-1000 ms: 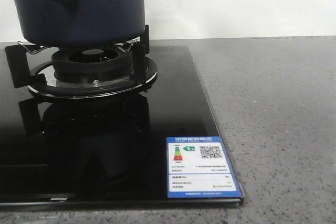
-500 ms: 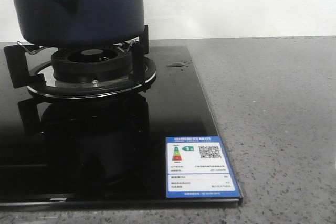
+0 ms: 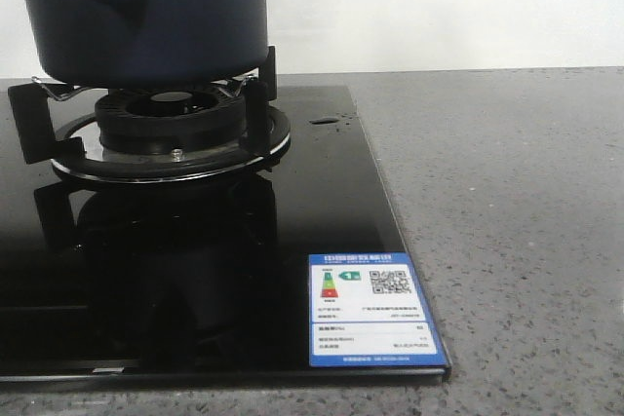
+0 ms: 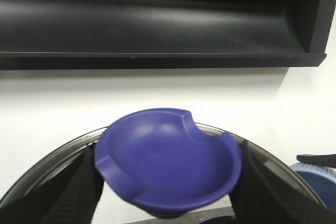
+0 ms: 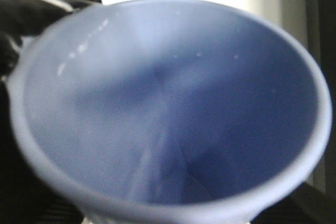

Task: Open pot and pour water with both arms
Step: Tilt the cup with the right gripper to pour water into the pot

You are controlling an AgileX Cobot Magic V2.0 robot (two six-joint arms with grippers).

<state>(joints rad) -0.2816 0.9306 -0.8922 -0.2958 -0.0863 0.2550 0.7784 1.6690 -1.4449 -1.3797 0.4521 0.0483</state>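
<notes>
The dark navy pot stands on the gas burner at the far left of the front view, its stubby handle with a hole facing me. A tiny puddle of water lies on the black glass right of the burner. Neither gripper shows in the front view. My left gripper is shut on the blue knob of the glass pot lid, held up before a white wall. My right gripper holds a pale blue cup whose mouth fills its view; the fingers are mostly hidden.
The black glass cooktop carries a blue energy label at its front right corner. Grey speckled counter lies to the right. A black range hood hangs above the lid. The pale cup also shows beside the lid.
A pale blue corner at the top of the front view has gone out of sight. A small puddle has appeared on the glass right of the burner. The pot has not moved.
</notes>
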